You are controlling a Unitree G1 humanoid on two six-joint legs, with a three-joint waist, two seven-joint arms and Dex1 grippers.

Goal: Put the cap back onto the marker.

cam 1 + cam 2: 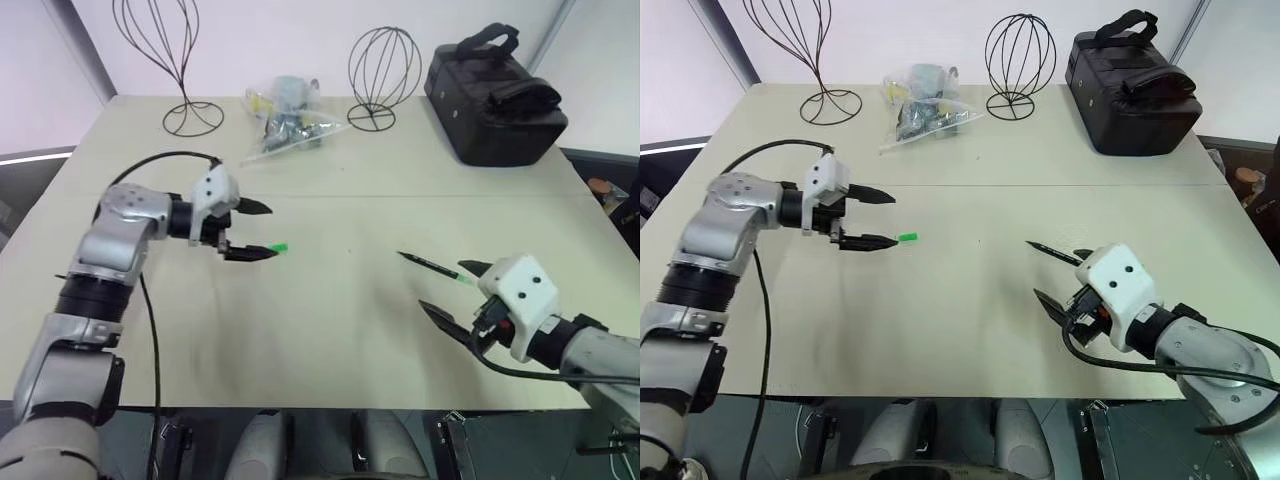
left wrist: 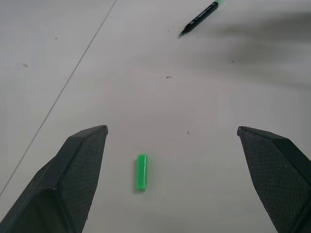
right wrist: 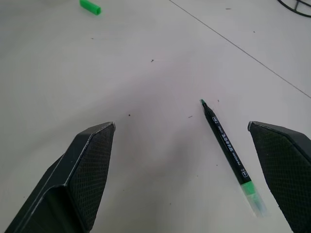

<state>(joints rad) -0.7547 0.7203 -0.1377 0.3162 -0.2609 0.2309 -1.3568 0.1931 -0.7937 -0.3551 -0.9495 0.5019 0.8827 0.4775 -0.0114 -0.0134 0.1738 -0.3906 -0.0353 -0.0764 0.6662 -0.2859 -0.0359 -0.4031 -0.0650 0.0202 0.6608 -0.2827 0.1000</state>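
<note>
The cap (image 1: 281, 248), a tiny bright green tube, lies on the beige table just off the tip of my left gripper's nearer finger. My left gripper (image 1: 268, 231) points right, open and empty; in the left wrist view the cap (image 2: 141, 172) lies on the table between its two fingers. The marker (image 1: 435, 267), slim and black with a green end, lies flat to the right of the table's middle. My right gripper (image 1: 443, 287) hovers open and empty over the marker's green end. In the right wrist view the marker (image 3: 228, 150) lies close to one finger (image 3: 284, 165).
At the back of the table (image 1: 330, 330) stand two black wire stands (image 1: 183, 60) (image 1: 384, 70), with a clear plastic bag of small items (image 1: 285, 115) between them. A black bag (image 1: 493, 95) sits at the back right. A black cable (image 1: 150, 300) hangs along my left arm.
</note>
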